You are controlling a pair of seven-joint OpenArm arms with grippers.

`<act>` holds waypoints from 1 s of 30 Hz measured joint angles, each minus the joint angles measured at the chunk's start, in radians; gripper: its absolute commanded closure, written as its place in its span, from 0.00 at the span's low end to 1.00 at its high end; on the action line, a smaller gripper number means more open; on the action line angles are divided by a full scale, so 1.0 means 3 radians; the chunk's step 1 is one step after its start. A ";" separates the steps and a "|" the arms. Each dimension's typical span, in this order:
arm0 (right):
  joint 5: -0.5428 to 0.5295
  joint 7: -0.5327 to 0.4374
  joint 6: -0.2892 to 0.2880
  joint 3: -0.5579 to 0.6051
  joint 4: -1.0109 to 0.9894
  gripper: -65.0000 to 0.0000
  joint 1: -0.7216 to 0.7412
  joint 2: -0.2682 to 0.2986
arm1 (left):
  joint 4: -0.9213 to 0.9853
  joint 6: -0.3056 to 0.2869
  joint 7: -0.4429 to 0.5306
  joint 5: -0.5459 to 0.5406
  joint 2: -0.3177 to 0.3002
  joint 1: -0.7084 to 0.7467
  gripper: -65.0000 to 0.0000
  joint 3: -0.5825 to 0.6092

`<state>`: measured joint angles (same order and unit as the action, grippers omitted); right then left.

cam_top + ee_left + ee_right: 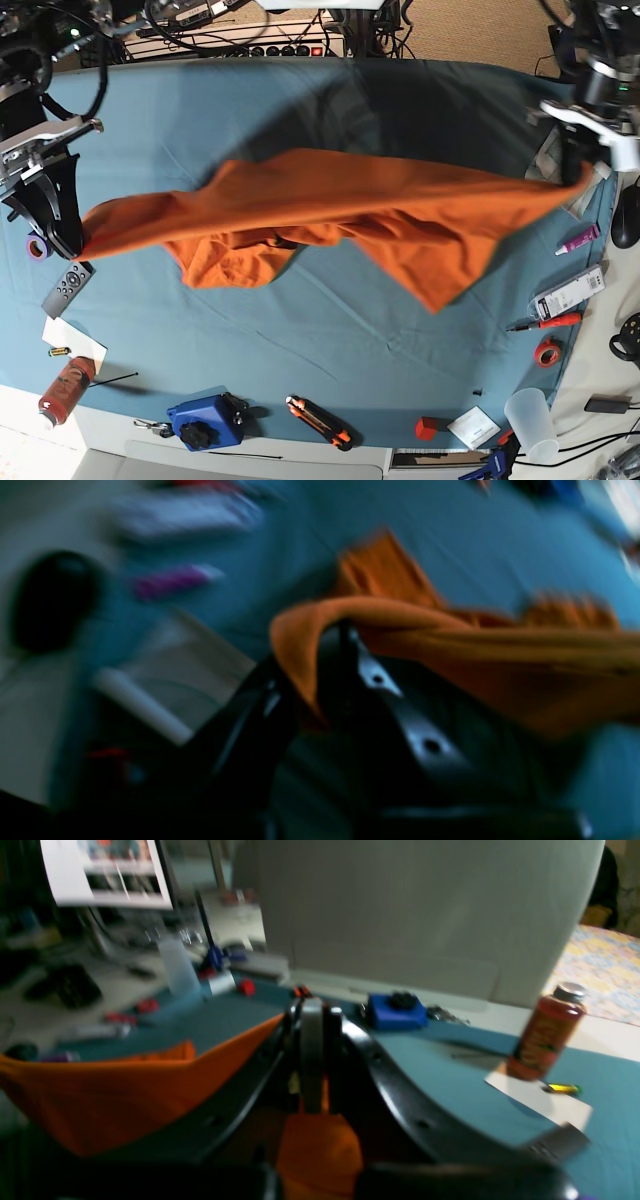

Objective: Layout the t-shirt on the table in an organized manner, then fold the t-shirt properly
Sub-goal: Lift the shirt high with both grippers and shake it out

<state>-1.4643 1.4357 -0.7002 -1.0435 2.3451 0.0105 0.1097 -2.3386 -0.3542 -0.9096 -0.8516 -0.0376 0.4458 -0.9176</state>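
Right gripper (312, 1060) closest to lens, clamped tight on one end of t-shirt (330, 215). Left gripper (320, 680) likewise pinched shut on opposite end, orange cloth draped over jaws. Stretched between both arms, long axis running side to side across table (320, 340). Held aloft at ends, middle sagging toward cloth-covered surface; contact there not clear. Both arms equally engaged; garment lies inward from each pincer. Probably needs lowering flat next.
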 measured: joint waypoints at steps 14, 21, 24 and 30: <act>0.0125 -0.0088 -0.0001 -0.0004 0.0001 1.00 0.1111 -0.0034 | -0.0015 -0.0145 0.0015 -0.0370 -0.0313 -0.1100 1.00 -0.0684; 0.0315 -0.0245 -0.0001 -0.0006 0.0004 1.00 0.1368 -0.0034 | -0.0015 -0.0155 0.0070 -0.0375 -0.0359 -0.1350 1.00 -0.0862; 0.0554 -0.0384 -0.0001 0.0050 0.0010 1.00 0.1587 -0.0032 | -0.0018 -0.0159 0.0098 -0.0399 -0.0463 -0.1490 1.00 -0.1024; 0.0763 -0.0411 -0.0005 0.0554 0.0015 1.00 0.1663 -0.0038 | -0.0023 -0.0154 0.0032 -0.0451 -0.0576 -0.1516 1.00 -0.1246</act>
<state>-1.2354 1.3125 -0.7017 -0.8772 2.3497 0.5095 0.0982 -2.3455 -0.4004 -0.9001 -0.9871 -0.2104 -0.0090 -1.2915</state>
